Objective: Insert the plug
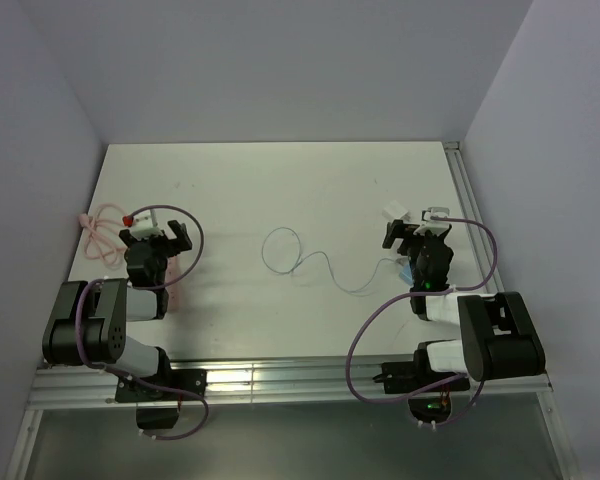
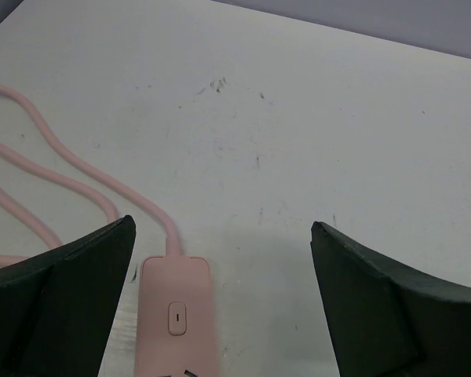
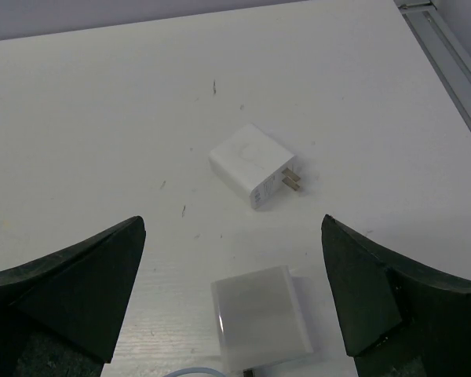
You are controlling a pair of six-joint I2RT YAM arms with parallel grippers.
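Note:
A thin whitish wire [image 1: 280, 250] makes a loop at mid-table and snakes right toward my right arm. The plug at its end lies between the fingers of my right gripper. My left gripper [image 1: 155, 232] [image 2: 221, 224] is open, low over the table. The pink socket strip [image 2: 178, 314] lies between its fingers, close to the left one. My right gripper [image 1: 417, 230] [image 3: 232, 220] is open too. The plug, a white block [image 3: 261, 316], lies between its fingers, with a pale cable [image 3: 196, 371] at its near end.
A white two-prong charger [image 3: 251, 165] [image 1: 395, 212] lies just beyond the right gripper. The pink cord [image 1: 98, 228] [image 2: 71, 165] coils at the table's left edge. A metal rail [image 3: 447, 55] runs along the right edge. Grey walls close in on three sides.

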